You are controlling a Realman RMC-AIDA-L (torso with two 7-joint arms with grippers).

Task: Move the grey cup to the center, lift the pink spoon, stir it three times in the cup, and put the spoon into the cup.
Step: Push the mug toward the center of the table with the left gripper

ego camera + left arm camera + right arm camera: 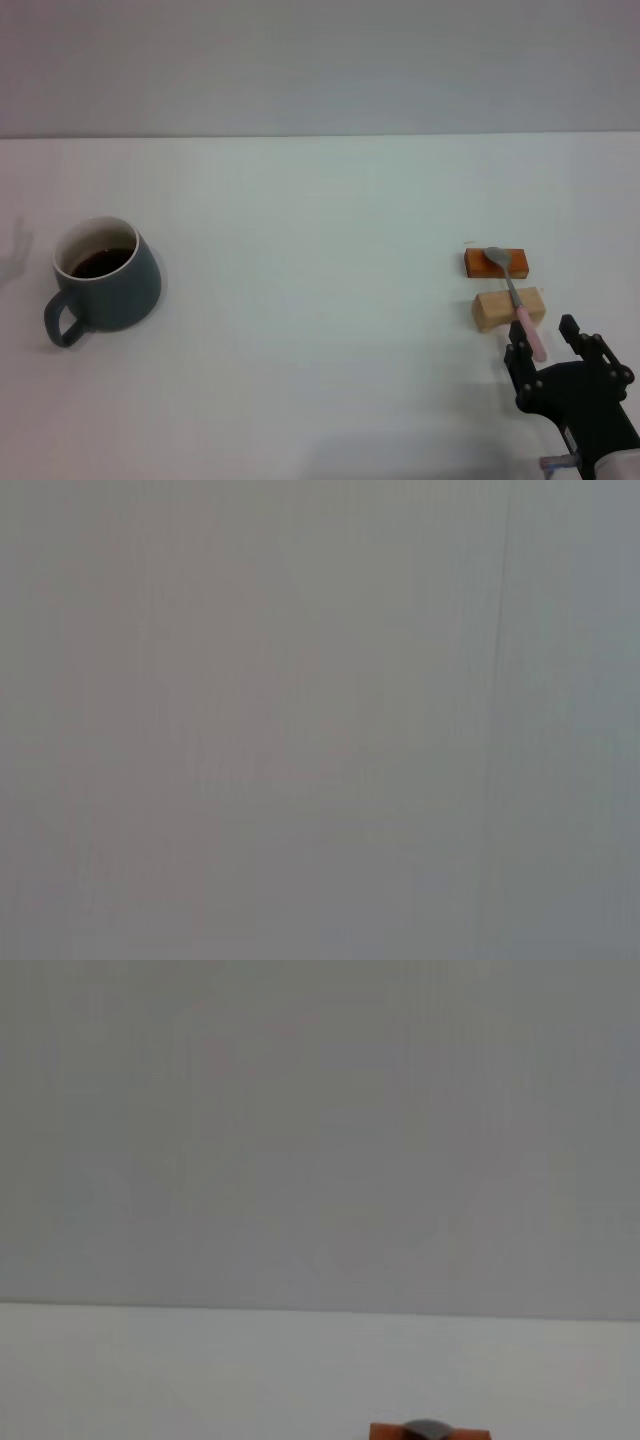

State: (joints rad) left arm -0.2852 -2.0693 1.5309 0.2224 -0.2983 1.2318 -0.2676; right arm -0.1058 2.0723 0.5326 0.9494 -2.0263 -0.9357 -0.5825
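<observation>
On the white table, toward the robot's right, two small blocks lie one behind the other: an orange block farther from the robot and a tan wooden block just in front of it, with a narrow gap between them. Across both rests the pink spoon, its grey metal bowl on the orange block, its neck crossing the tan block, and its pale pink handle sticking out past the tan block toward the robot. The right gripper sits low at the near right corner, black, its two fingers spread apart, with the tip of the pink handle between them or just beside the left one; no contact can be made out. Open tabletop separates the spoon from the grey cup, which stands upright well away at the left side. It is a rounded blue-grey mug with a white inside, dark liquid in it, and its loop handle turned toward the near left. The right wrist view catches only the orange block's top edge with the spoon's bowl on it. The left gripper is not in any view.
</observation>
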